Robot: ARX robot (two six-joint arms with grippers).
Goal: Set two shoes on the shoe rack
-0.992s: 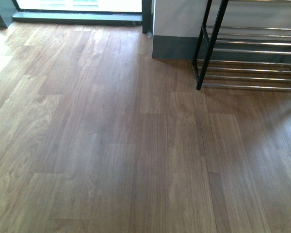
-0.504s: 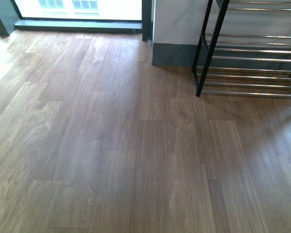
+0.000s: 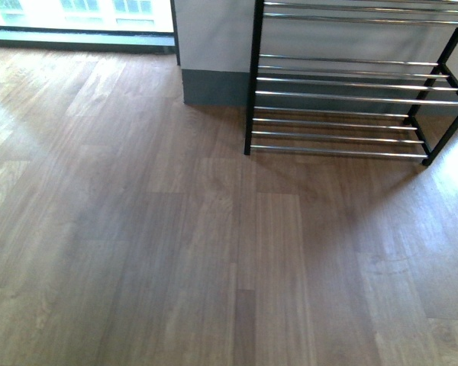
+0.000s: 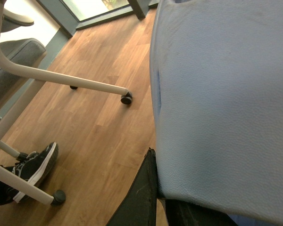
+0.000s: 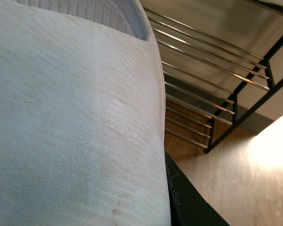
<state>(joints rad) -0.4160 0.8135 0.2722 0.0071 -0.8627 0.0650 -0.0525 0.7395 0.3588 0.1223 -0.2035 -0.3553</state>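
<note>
White rubber sole of 1 shoe (image 4: pixel 217 94) clamped in the left gripper (image 4: pixel 148 202), over wood floor (image 4: pixel 108 122) near a chair base (image 4: pixel 61 77). 2nd shoe (image 5: pixel 70 122) clamped in the right gripper (image 5: pixel 186 200), close before the shoe rack (image 3: pixel 253 76), standing against a grey wall (image 3: pixel 214 46).
</note>
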